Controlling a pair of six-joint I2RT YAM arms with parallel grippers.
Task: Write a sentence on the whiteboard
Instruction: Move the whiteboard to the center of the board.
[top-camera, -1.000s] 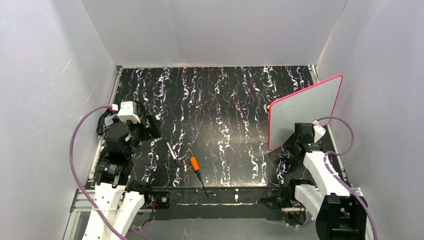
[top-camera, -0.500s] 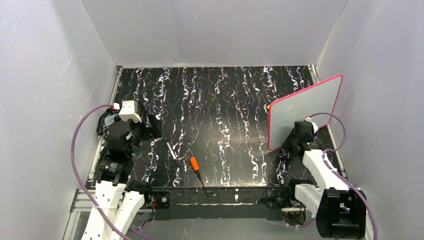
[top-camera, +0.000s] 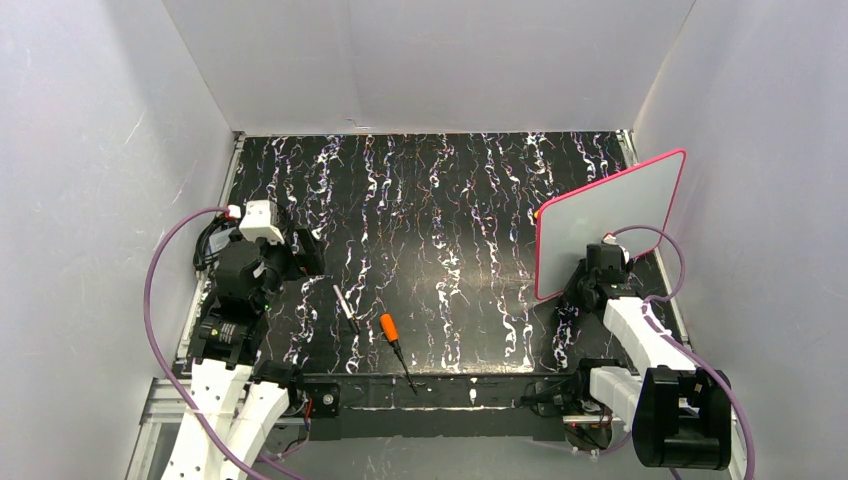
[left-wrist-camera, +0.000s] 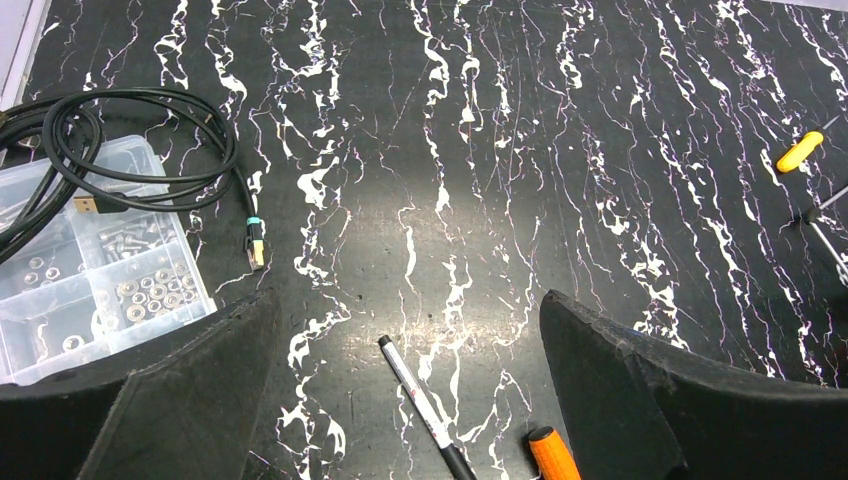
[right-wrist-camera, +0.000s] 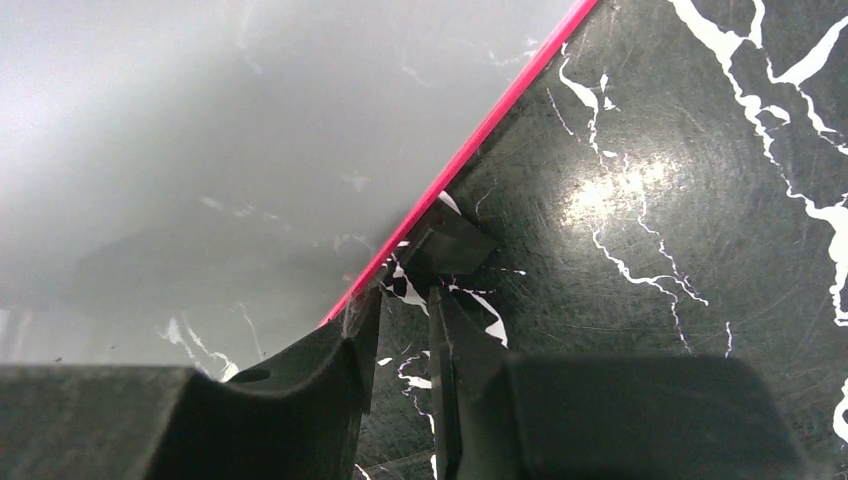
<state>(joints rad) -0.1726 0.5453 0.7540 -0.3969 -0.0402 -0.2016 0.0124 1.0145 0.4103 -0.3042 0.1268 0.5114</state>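
Note:
The whiteboard (top-camera: 610, 225) stands upright on the right of the table, pink-red frame, grey face. No sentence shows on it in any view. My right gripper (top-camera: 583, 283) sits low at its near bottom corner. In the right wrist view the jaws are nearly together with only table in the slit, the left finger (right-wrist-camera: 330, 370) lies against the pink bottom edge (right-wrist-camera: 480, 130), and a black foot (right-wrist-camera: 452, 248) is just ahead. My left gripper (top-camera: 303, 253) is open and empty above the table. A black-and-white marker pen (left-wrist-camera: 425, 400) lies below, between its fingers, and also shows in the top view (top-camera: 346, 308).
An orange-handled screwdriver (top-camera: 390, 330) lies beside the pen, also in the left wrist view (left-wrist-camera: 553, 455). A clear box of screws (left-wrist-camera: 90, 260) and a coiled black cable (left-wrist-camera: 150, 130) lie at the left. A yellow-handled tool (left-wrist-camera: 800, 152) lies farther off. Grey walls enclose the table.
My right wrist has drawn slightly back and left along the board's bottom corner, and its cable loop has shifted. The board, the pen and the left arm have hardly moved.

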